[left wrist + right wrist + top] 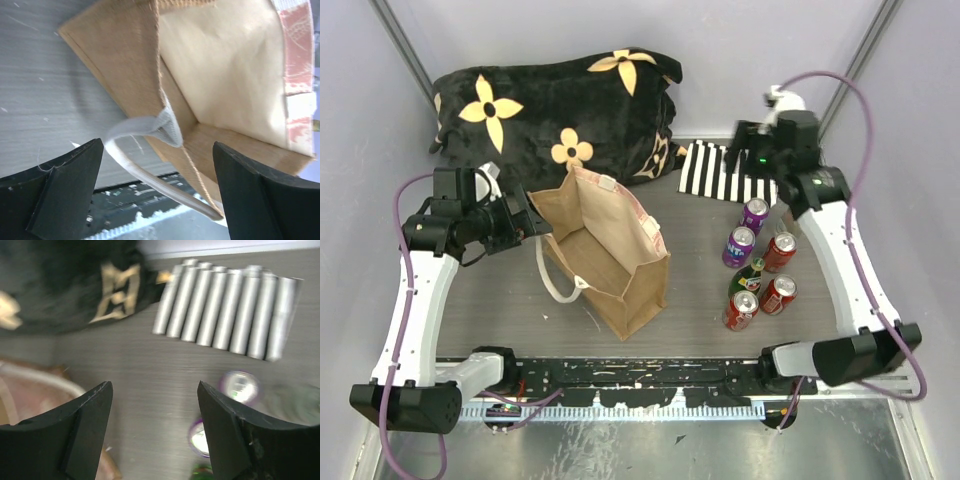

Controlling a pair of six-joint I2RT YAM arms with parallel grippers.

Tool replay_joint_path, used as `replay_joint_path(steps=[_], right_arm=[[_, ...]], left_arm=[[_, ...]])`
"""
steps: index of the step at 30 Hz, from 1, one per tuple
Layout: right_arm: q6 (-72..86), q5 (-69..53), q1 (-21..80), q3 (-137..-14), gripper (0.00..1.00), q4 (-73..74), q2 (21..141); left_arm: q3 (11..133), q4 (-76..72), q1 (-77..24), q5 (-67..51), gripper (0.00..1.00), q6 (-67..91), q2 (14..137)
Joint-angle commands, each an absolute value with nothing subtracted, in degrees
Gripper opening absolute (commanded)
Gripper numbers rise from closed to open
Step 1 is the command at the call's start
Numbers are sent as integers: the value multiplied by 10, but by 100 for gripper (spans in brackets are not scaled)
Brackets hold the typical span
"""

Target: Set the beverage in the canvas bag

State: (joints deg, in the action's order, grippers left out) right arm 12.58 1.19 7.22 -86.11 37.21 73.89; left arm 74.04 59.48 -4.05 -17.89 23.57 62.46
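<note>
The tan canvas bag (610, 255) stands open in the middle of the table, with a white strap (558, 285) hanging on its left side. Several drinks stand to its right: two purple cans (755, 214), three red cans (779, 251) and a green bottle (748, 276). My left gripper (542, 228) is open and empty at the bag's left rim. In the left wrist view it (157, 200) hangs over the strap (145, 131) and the bag's side (225, 75). My right gripper (741, 150) is open and empty, high over the table behind the cans. The right wrist view (155, 432) shows the purple cans (240, 386) blurred below it.
A black-and-white striped cloth (720, 172) lies at the back right, also in the right wrist view (230, 310). A black blanket with cream flowers (560, 105) fills the back left. The arm bases and a black rail (640, 372) run along the near edge.
</note>
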Motion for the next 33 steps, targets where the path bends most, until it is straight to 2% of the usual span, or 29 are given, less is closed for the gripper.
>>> replay_joint_path(steps=[1,8,23,26,28,29,30,31,32,33], right_arm=[[101,-42,198,-953,74,411,792],[96,-55,305,-989,75,406,873],[95,-102,399,-1009,74,379,991],[96,-100,414,-1017,69,380,1008],[97,-96,423,-1022,57,386,1018],[97,-95,425,-1026,49,390,1022],[96,-93,428,-1028,36,394,1025],[97,-90,430,-1030,29,398,1027],[97,-85,431,-1031,15,403,1028],[98,-76,434,-1033,7,407,1028]], left_arm=[[762,624,-39,-265,98,332,625],[735,622,-41,-316,98,451,616],[674,610,-106,-311,98,528,618],[656,580,-123,-292,98,534,621],[654,572,-134,-272,100,525,628],[658,571,-137,-260,95,515,633],[662,571,-140,-245,86,498,637],[666,571,-142,-232,73,483,641],[669,573,-142,-222,52,470,646],[671,576,-142,-212,27,460,650]])
